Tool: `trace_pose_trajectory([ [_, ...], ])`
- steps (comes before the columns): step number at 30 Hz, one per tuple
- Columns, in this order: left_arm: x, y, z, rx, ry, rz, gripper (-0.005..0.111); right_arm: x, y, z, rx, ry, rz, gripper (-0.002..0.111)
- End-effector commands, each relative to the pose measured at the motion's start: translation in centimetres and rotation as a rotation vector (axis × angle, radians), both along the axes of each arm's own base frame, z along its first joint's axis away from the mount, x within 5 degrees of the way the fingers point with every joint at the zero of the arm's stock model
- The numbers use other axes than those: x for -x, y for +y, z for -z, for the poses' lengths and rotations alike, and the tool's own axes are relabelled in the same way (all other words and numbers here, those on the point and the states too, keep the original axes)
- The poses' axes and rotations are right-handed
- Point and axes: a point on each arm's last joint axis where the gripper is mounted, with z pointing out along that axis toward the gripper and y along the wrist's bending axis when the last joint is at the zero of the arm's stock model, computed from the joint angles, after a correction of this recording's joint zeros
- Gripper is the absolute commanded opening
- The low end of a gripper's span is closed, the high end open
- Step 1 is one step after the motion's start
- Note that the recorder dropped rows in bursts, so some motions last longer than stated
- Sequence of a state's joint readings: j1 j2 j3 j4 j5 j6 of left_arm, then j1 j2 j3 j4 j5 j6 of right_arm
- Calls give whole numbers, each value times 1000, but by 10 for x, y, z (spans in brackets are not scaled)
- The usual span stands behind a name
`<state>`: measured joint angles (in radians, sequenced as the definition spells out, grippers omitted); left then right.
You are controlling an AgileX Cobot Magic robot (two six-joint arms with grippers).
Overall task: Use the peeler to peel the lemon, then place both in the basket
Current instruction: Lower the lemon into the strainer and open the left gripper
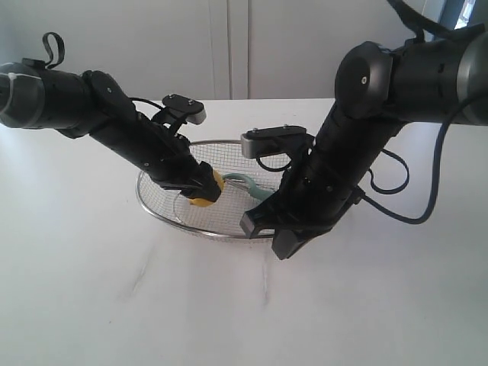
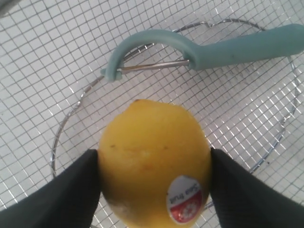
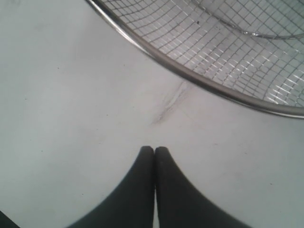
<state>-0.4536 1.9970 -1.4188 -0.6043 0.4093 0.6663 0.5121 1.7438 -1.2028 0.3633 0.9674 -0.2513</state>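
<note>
Lowering gently looks like the key to this step. The left arm's fingers [image 2: 66, 194] grasp the lemon [image 2: 154, 161] by its sides, low over the mesh of the basket [image 2: 38, 71]. It hangs just short of the peeler [image 2: 228, 50], which already lies inside. The fingers would best part only once the fruit rests on the mesh, clear of the peeler's blade, so it cannot roll. To the right, the other arm's fingers [image 3: 137, 190] are clenched on nothing, over the worktop [image 3: 61, 95] outside the rim.
</note>
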Motion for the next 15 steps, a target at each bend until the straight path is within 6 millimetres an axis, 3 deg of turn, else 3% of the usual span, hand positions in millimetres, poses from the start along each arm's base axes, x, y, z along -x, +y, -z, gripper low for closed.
trace_pose_trajectory([
  [1,3,-1,-12,19,12,23,66,2,1,2,3,15,-6,0],
  [5,5,0,-11,9,25,40,67,2,1,2,3,15,-6,0],
  [10,4,0,-10,4,15,37,83,2,1,2,3,15,-6,0],
  [15,2,1,-11,-5,-3,35,84,2,1,2,3,15,-6,0],
])
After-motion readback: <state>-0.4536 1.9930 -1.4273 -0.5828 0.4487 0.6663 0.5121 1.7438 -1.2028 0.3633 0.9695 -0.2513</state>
